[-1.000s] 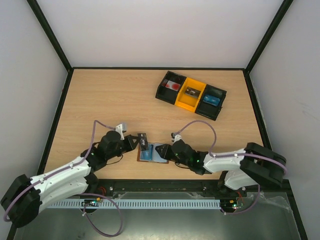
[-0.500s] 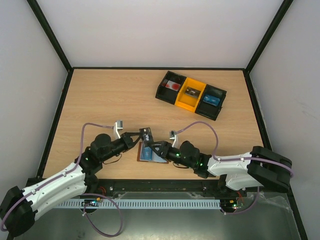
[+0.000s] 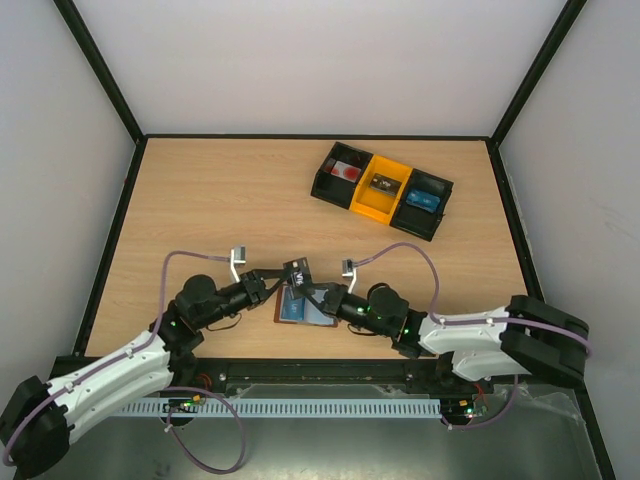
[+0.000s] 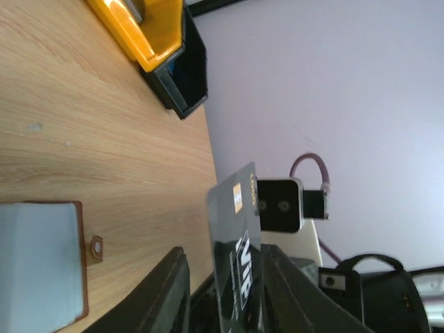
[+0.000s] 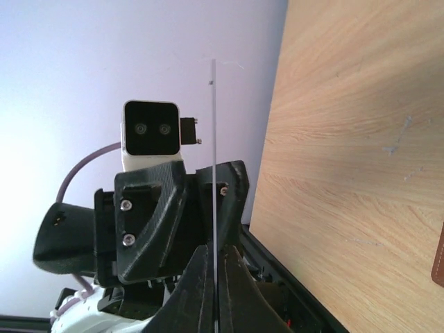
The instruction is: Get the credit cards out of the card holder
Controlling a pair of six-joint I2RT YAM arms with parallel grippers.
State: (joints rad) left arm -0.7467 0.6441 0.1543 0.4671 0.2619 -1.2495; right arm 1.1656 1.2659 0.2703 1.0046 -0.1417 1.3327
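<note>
The brown card holder (image 3: 283, 314) lies open on the table near the front edge, pale-blue cards (image 3: 303, 307) showing in it. It also shows in the left wrist view (image 4: 82, 267), with its snap tab. A dark credit card marked VIP (image 3: 297, 270) is held upright above the holder, between both grippers. My right gripper (image 5: 215, 253) is shut on the card's edge (image 5: 214, 125). My left gripper (image 4: 222, 274) has its jaws apart around the card (image 4: 236, 208), which rests against one finger.
A black-and-yellow tray of bins (image 3: 436, 222) stands at the back right, holding small items, and shows in the left wrist view (image 4: 163, 41). Black frame rails border the table. Both arms' cables arch over the front area.
The right gripper rose and closed on the dark card. The left arm drew back slightly, the card rose a little to the right, and its jaws now stand apart.
</note>
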